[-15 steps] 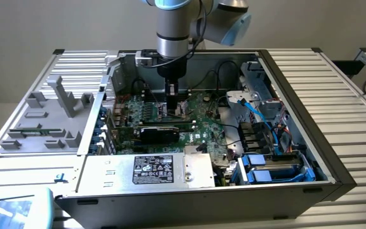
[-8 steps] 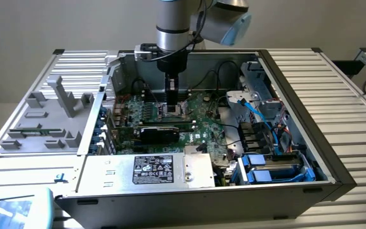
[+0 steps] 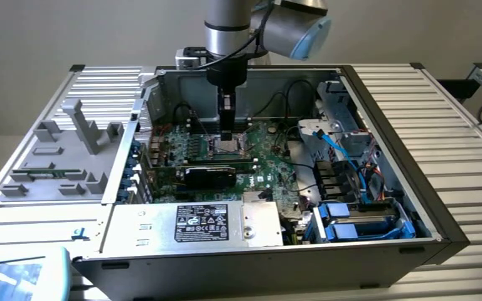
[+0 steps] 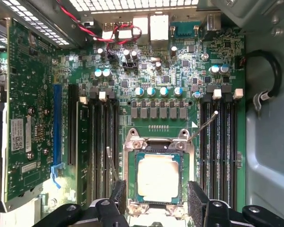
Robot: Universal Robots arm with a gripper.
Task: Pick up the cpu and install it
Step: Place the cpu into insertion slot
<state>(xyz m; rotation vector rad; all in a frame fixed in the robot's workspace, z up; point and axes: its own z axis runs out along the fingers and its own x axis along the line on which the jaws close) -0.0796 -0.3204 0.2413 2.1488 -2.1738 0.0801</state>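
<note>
The claw point(image 4: 157, 198) is hanging open, low over the motherboard point(image 4: 180, 71). Its two black pads point(image 4: 118, 196) are flanking the cpu point(image 4: 157, 177) with a gap showing on each side. The cpu is lying flat in the socket frame point(image 4: 133, 142), shiny top up. I cannot tell whether it is fully seated.

Starting beside the memory slots point(image 4: 97, 142), one pad is sitting close to a thin wire lever point(image 4: 111, 163), so a small sideways drift could be hooking it. In the middle, if the cpu is resting slightly askew, any downward press from the claw could be bending the socket contacts beneath it. By the other pad, a second lever point(image 4: 203, 125) is angling upward, and a careless shift there could be snagging it.

From the exterior view's left, a grey moulded fixture point(image 3: 65, 150) is sitting on the ribbed metal surface point(image 3: 442, 125). Next comes the open computer case point(image 3: 375, 78), with the arm point(image 3: 226, 25) reaching straight down into it. A labelled silver box point(image 3: 199, 222) is lying along the case's near edge. Blue cables point(image 3: 341, 157) are looping through the bay toward the exterior view's right, well apart from the claw. A plain pale wall point(image 3: 57, 31) is closing off the room behind.
</note>
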